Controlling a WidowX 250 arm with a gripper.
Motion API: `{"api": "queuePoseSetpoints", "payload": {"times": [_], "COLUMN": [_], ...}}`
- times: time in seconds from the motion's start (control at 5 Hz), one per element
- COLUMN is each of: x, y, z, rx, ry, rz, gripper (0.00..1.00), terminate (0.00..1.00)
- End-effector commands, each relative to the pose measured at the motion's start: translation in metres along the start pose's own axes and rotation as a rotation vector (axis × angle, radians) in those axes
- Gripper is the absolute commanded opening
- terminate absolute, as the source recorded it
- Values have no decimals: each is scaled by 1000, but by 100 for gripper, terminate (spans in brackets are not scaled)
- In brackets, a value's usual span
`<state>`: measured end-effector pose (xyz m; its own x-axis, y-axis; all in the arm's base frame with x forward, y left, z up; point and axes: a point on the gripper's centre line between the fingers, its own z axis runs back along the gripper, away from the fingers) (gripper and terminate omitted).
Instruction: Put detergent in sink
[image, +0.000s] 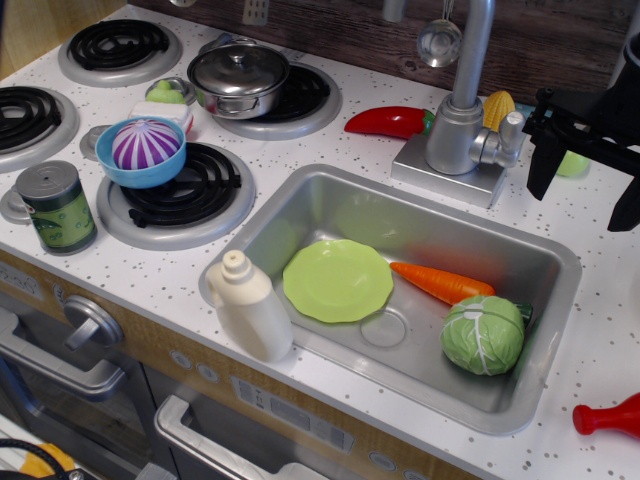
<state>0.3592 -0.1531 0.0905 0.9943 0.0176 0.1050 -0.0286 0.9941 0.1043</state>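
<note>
The detergent (248, 305), a cream-white bottle with a round knob cap, stands upright on the counter at the front-left corner of the sink (545, 262), touching its rim. The steel sink holds a green plate (337, 280), a carrot (440, 283) and a green cabbage (483, 335). My black gripper (582, 208) hangs open and empty over the counter at the far right, behind the sink's right corner and far from the detergent.
The faucet (460, 120) stands behind the sink with a red pepper (388, 121) and corn (498, 108) beside it. On the stove at left are a lidded pot (238, 78), a blue bowl (146, 150) and a green-labelled can (58, 207). A red object (610, 415) lies at front right.
</note>
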Motion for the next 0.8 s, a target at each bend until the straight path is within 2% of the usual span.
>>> {"api": "queuePoseSetpoints", "payload": {"times": [0.0,0.2,0.4,0.6], "x": [0,-4,-11,-25], "y": [0,51,101,143], "z": [0,8,27,45], "rx": [0,65,136,210], "ry": [0,-24,-18,8], "rz": [0,91,83,173], "gripper": [100,100,100,100], "terminate": [0,0,0,0]}}
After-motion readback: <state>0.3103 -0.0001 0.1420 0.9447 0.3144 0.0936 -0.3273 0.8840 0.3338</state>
